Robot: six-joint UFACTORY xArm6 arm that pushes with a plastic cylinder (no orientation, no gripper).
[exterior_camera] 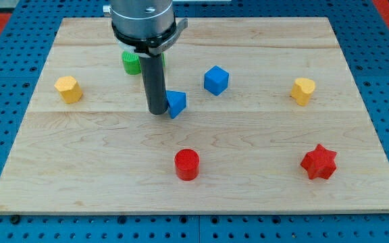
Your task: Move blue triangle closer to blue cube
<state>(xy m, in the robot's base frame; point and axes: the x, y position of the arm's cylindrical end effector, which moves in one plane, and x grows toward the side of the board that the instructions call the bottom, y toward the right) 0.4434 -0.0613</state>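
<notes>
The blue triangle [177, 104] lies on the wooden board a little left of centre. The blue cube [216, 80] sits up and to the right of it, a short gap apart. My tip [157, 111] stands right against the triangle's left side, touching or nearly touching it. The rod rises from there to the arm's dark mount [144, 20] at the view's top.
A green block [132, 62] sits partly hidden behind the rod. A yellow block [68, 88] is at the left, another yellow block [303, 90] at the right. A red cylinder [187, 164] is at bottom centre, a red star [319, 162] at bottom right.
</notes>
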